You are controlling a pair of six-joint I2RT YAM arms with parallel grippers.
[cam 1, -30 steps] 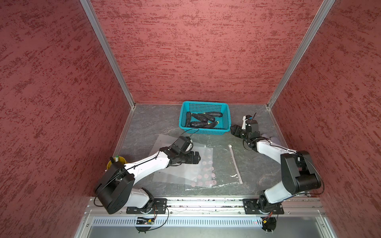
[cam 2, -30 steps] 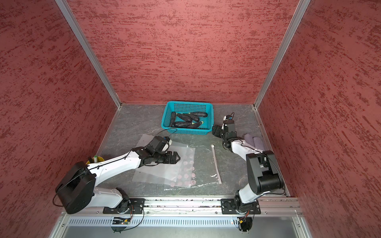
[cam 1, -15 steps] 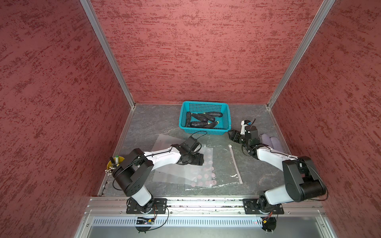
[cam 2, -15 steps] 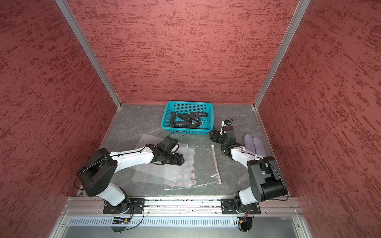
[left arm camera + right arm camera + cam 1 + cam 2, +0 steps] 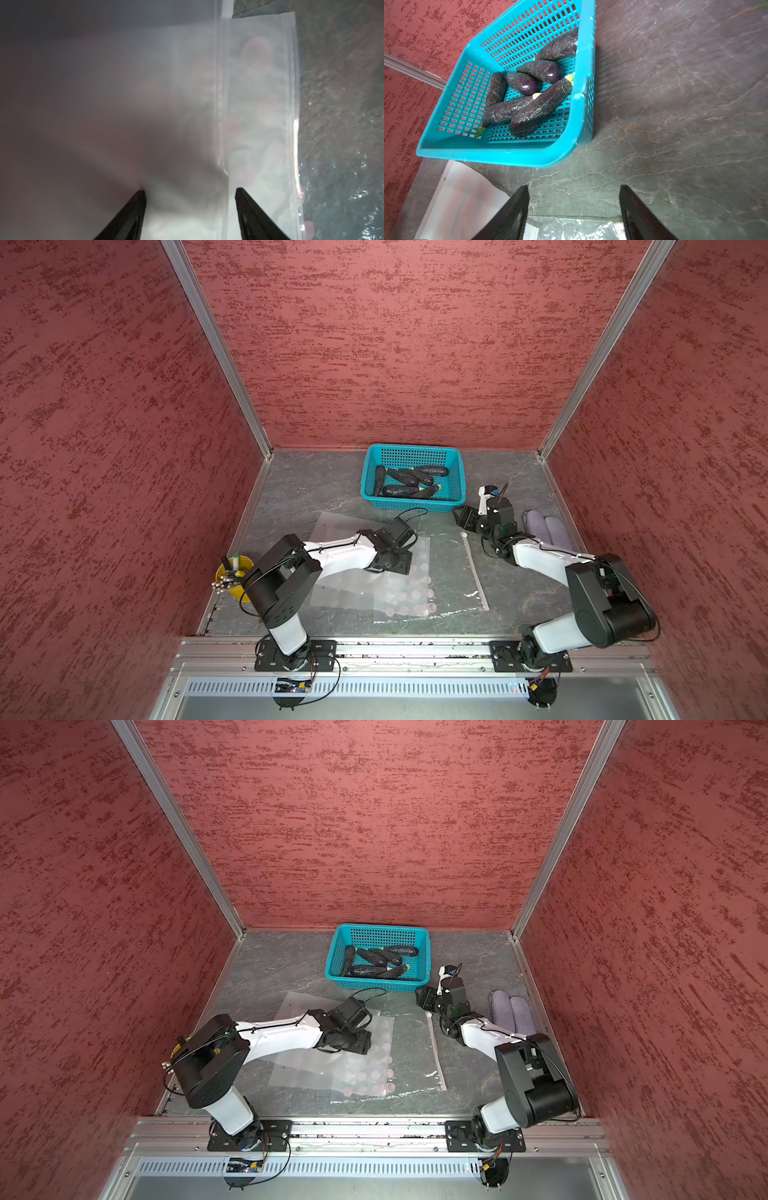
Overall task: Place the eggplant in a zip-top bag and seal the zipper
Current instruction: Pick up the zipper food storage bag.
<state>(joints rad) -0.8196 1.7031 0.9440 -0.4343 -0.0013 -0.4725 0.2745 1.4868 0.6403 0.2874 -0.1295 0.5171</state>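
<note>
Purple eggplants [image 5: 401, 490] mostly along basket's [image 5: 456, 459] length

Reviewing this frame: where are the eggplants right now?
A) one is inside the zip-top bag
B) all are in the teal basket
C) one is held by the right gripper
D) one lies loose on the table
B: the eggplants all lie in the teal basket, the right gripper is open and empty, and the zip-top bag holds none.
</note>
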